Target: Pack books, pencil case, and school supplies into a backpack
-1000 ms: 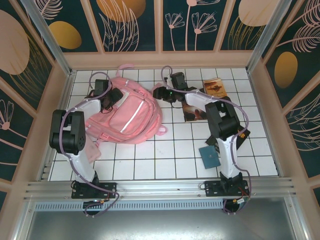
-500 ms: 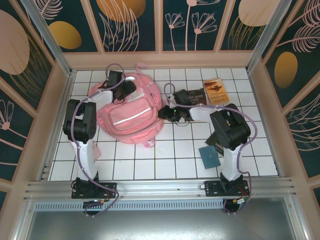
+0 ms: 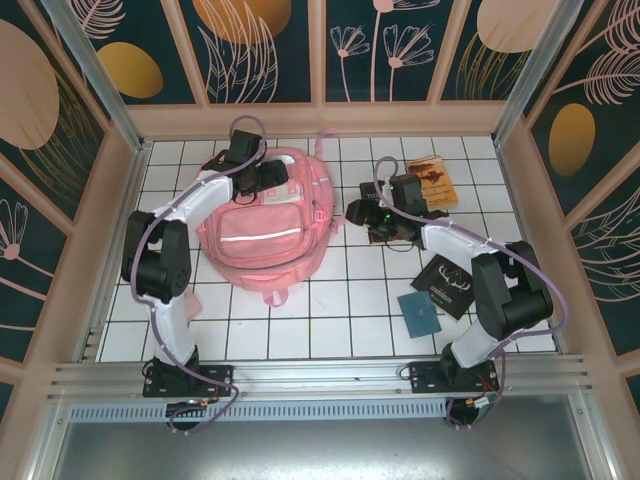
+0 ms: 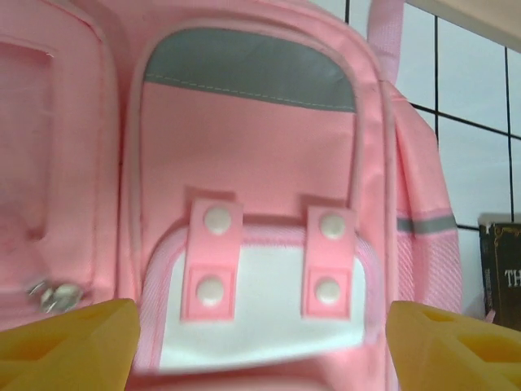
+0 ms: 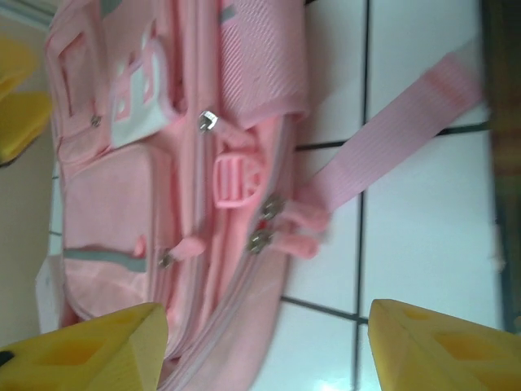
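Backpack (image 3: pixel 262 230) has swung round square since a second ago and lies left of centre on the counter (image 3: pixel 340 310). Black book (image 3: pixel 447 283) is now uncovered by my right arm. My left hand (image 4: pixel 264 346) is open over the front pocket, and my right hand (image 5: pixel 267 346) is open beside the bag's side, both empty. Bag is soft, floppy, probably light (looks unfilled). Pinch the zipper pulls (image 5: pixel 262 236), not slack fabric.

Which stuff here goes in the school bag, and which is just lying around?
For the job: pink backpack, dark brown book, orange-brown book, black book, and probably the flat teal square.

Unclear: a small pale pink piece beside the left arm, too small to tell what it is.
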`<state>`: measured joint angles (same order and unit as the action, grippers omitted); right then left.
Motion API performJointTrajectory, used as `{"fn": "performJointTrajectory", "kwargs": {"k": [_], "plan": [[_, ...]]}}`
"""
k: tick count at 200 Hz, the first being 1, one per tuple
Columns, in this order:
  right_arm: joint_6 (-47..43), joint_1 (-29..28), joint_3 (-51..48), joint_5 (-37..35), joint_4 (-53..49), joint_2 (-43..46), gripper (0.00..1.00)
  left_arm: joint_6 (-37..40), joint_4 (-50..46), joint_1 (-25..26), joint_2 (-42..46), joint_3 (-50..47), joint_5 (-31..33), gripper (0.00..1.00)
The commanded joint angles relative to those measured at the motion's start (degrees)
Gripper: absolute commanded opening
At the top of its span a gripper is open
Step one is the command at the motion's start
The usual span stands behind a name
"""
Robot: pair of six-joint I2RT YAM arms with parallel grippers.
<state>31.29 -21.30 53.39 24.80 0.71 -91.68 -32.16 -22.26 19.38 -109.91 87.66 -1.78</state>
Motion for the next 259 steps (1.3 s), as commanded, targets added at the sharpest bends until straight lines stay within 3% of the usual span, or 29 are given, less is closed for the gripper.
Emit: {"fn": "performJointTrajectory", "kwargs": {"k": [1, 30, 58, 104, 156, 206, 221, 247, 259], "plan": [[-3.61, 1.31, 1.59, -0.57, -2.46, -1.14, 0.69, 2.67, -11.68, 6.47, 3.21, -1.21, 11.98, 0.77], [-4.12, 2.22, 3.14, -0.36, -1.82, -2.97, 0.77, -0.97, -17.2, 14.66, 0.44, 0.99, 16.48, 0.69], [-3.67, 3.09, 3.39, -0.36, -0.96, -3.74, 0.8, -4.9, -20.01, 18.61, -4.87, 4.58, 19.84, 0.64], [-3.91, 4.59, 2.39, 0.43, -0.25, -3.82, 0.81, -7.34, -21.71, 18.81, -10.39, 9.29, 24.14, 0.49], [-3.95, 4.77, 2.83, 1.26, 0.17, -4.9, 0.8, -7.21, -23.19, 18.77, -14.76, 13.82, 27.92, 0.41], [-4.96, 4.75, 3.17, 0.96, -0.71, -5.1, 0.8, -7.3, -23.79, 18.77, -16.74, 14.21, 26.87, 0.34], [-5.74, 4.77, 3.22, 0.98, -0.75, -5.1, 0.79, -7.11, -23.82, 18.73, -16.52, 14.25, 26.84, 0.25], [-10.11, 4.44, 3.59, 1.33, -0.33, -4.52, 0.73, -5.99, -23.76, 18.77, -14.43, 15.16, 27.22, 0.01], [-14.1, 3.88, 3.41, 2.01, 0.6, -3.99, 0.69, -4.97, -23.62, 18.77, -12.27, 15.56, 27.45, 0.0]]}}
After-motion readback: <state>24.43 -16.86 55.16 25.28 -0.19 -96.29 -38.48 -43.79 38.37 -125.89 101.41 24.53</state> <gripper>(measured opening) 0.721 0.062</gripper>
